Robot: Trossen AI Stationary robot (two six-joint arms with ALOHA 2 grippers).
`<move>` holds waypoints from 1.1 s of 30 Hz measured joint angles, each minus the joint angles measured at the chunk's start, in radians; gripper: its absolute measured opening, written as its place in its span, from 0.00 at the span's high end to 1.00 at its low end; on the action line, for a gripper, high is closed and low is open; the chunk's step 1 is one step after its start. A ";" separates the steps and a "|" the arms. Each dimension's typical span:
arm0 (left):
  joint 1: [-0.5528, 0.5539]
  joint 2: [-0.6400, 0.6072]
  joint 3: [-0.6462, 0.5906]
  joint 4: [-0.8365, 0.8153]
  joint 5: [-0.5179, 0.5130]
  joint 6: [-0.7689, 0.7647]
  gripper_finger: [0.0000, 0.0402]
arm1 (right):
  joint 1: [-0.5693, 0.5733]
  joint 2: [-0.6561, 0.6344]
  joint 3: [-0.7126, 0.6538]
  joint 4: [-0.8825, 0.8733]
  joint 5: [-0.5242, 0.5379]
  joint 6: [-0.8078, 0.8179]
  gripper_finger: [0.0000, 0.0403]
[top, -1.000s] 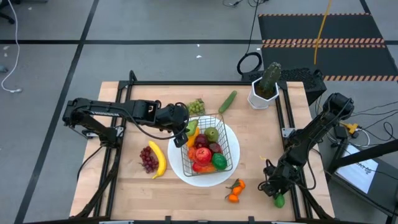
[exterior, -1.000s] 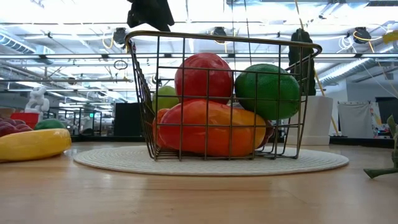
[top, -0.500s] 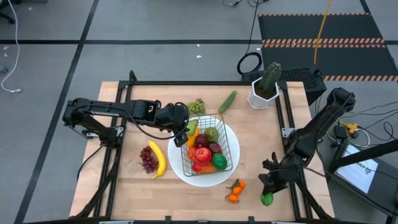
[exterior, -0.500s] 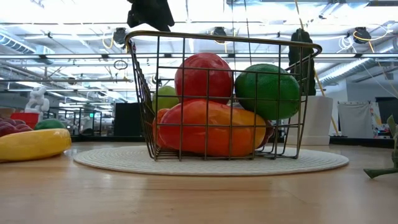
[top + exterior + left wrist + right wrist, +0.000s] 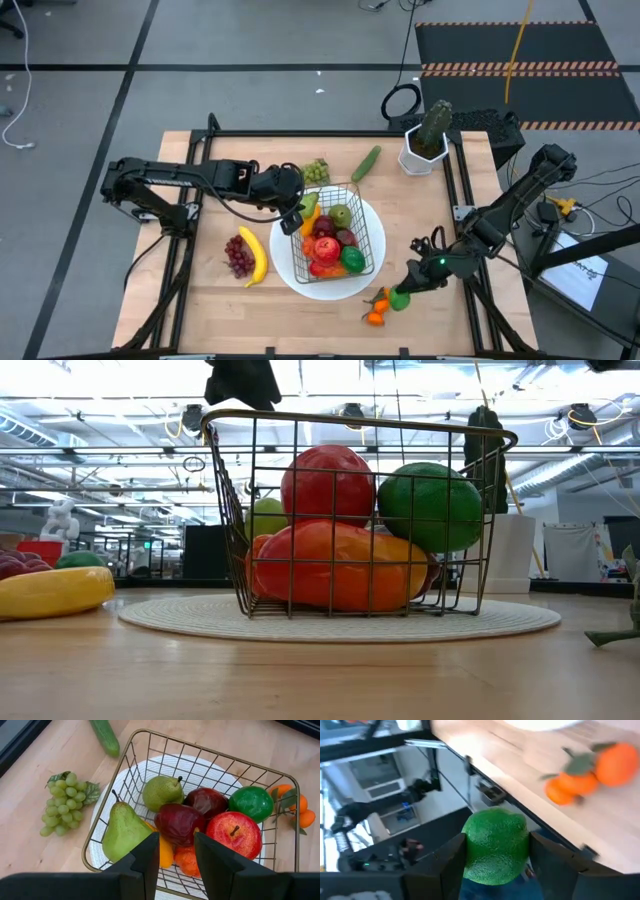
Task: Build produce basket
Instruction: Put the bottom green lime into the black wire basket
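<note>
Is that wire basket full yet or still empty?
Partly full: the basket holds pears, apples, a lime and a pepper, while the banana still lies outside it.

Even bright light from ceiling lamps [image 5: 120, 380], strong glare there. Soft shadows on bench [image 5: 215, 290]. Right wrist view motion-blurred.

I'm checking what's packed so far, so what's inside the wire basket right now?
The basket holds two green pears, two dark red apples, a red apple, a green lime and orange peppers underneath. Anything lower is covered.
</note>
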 joint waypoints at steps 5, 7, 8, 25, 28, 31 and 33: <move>0.000 0.000 0.000 0.024 0.000 -0.006 0.70 | -0.043 0.000 0.058 0.002 0.048 -0.088 0.51; 0.000 0.000 0.000 0.042 0.000 -0.006 0.70 | -0.063 0.000 0.082 0.004 0.061 -0.138 0.51; 0.000 0.000 0.000 0.052 0.000 -0.005 0.70 | -0.073 0.000 0.094 0.004 0.071 -0.167 0.51; 0.014 0.000 0.000 0.197 -0.040 -0.163 0.70 | -0.396 -0.244 0.142 -0.012 -0.043 -0.762 0.51; 0.014 0.000 0.000 0.251 -0.096 -0.159 0.70 | -0.457 -0.289 0.142 -0.005 -0.072 -0.827 0.51; 0.020 0.000 0.000 0.300 -0.155 -0.150 0.70 | -0.516 -0.322 0.142 -0.002 -0.113 -0.892 0.51; 0.027 0.000 0.000 0.328 -0.176 -0.144 0.70 | -0.551 -0.339 0.142 0.001 -0.140 -0.930 0.51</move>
